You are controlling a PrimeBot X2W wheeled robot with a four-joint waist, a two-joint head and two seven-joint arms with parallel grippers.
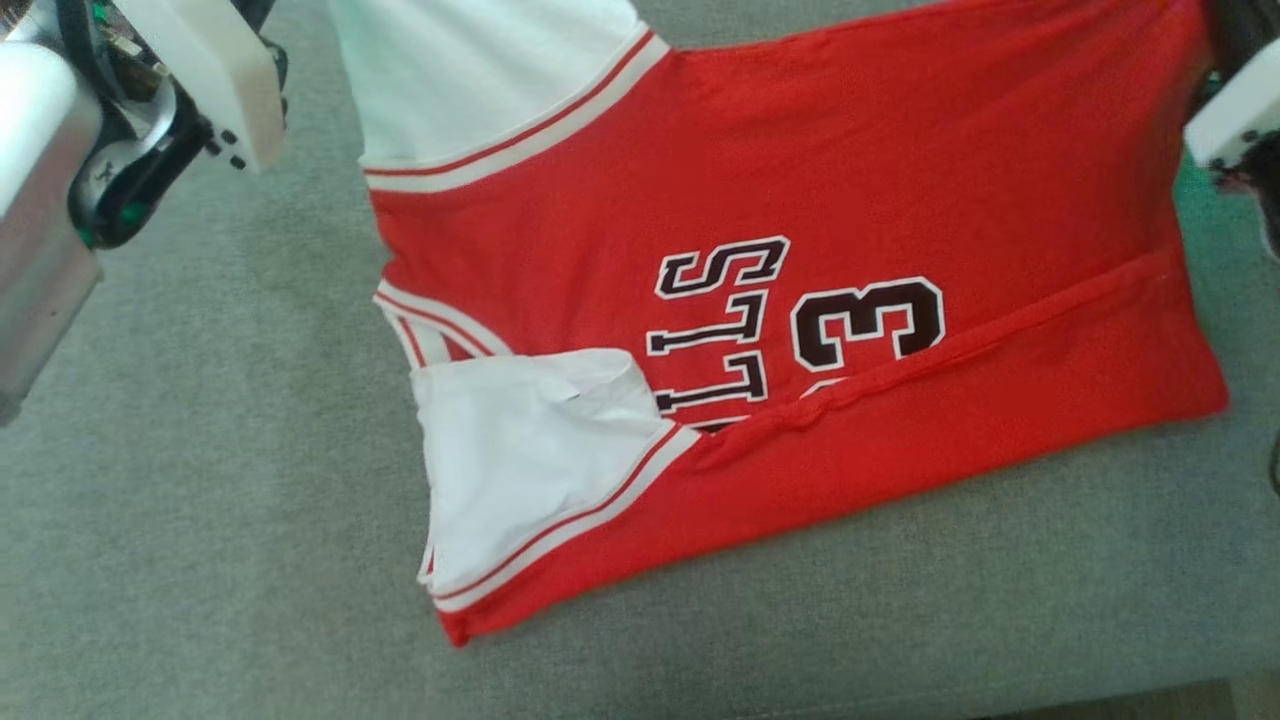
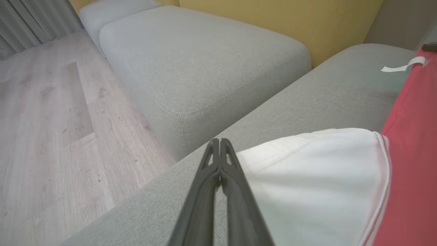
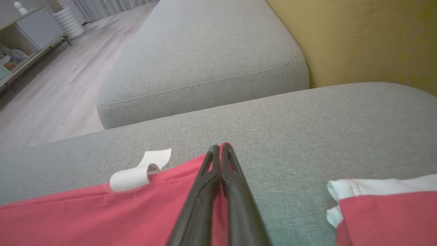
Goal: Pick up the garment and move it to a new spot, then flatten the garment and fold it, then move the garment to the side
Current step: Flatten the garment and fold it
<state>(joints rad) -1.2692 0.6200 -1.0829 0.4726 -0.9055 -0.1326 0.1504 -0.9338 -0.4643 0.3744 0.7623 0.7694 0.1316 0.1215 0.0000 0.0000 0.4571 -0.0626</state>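
On seat cushion (image 1: 200,500): garment (image 1: 850,170), near edge folded over; second cushion (image 3: 205,51) beyond, backrest (image 3: 358,41) behind.

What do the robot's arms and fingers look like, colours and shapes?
The left gripper and right gripper each have two long, slim, dark grey fingers with slotted tips. In the head view, the left forearm is pale silver, with black fittings, green accents and a white blocky housing at the wrist.
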